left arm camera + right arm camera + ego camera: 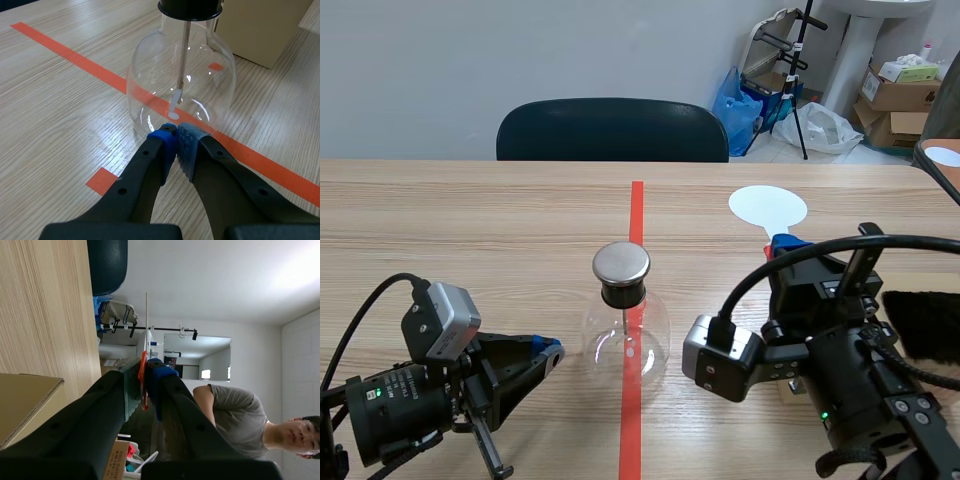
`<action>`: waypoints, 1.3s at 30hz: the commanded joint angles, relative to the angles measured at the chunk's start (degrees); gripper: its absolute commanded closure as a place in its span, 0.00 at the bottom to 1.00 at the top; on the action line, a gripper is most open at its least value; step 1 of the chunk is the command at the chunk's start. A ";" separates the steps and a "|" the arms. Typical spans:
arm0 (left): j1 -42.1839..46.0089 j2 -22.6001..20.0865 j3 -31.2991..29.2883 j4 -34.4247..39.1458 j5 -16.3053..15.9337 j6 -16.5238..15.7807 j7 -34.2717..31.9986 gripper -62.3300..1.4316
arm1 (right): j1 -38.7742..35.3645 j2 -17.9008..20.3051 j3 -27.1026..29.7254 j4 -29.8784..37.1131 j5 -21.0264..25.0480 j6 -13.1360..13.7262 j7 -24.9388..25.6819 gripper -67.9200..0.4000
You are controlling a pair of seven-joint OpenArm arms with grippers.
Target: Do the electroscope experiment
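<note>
The electroscope (625, 325), a round clear glass flask with a black neck and a flat metal cap (621, 262), stands on the orange tape line at the table's middle. A thin rod with a small foil (176, 97) hangs inside it. My left gripper (552, 350) lies low on the table just left of the flask, shut on nothing, its tips (176, 135) almost at the glass. My right gripper (786, 245) is shut on the orange handle (143, 372) of a white round paddle (767, 207), held right of and beyond the flask. The paddle (146, 325) shows edge-on in the right wrist view.
A black furry cloth (920, 325) lies at the table's right edge. A cardboard box (260, 30) stands to the right of the flask. A dark chair (612, 130) is pushed up at the far side. A person in a grey shirt (240, 415) shows beyond the right gripper.
</note>
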 commanded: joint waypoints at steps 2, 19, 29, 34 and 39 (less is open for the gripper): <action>-0.20 0.28 -0.13 1.03 -0.79 -0.17 -0.76 0.92 | 0.66 0.26 0.31 0.83 -0.22 -0.79 -0.17 0.98; -0.20 0.28 -0.13 1.03 -0.79 -0.17 -0.76 0.92 | 0.68 0.26 0.31 0.83 -0.22 -0.81 17.81 0.98; -0.20 0.28 -0.13 1.03 -0.79 -0.17 -0.76 0.92 | 0.68 0.26 0.31 0.83 -0.22 -0.79 32.26 0.98; -0.20 0.28 -0.13 1.03 -0.79 -0.17 -0.76 0.92 | 0.68 0.26 0.28 0.83 -0.22 -0.79 33.53 0.98; -0.20 0.28 -0.13 1.03 -0.79 -0.17 -0.76 0.92 | 0.68 0.26 0.26 0.83 -0.22 -0.79 33.53 0.98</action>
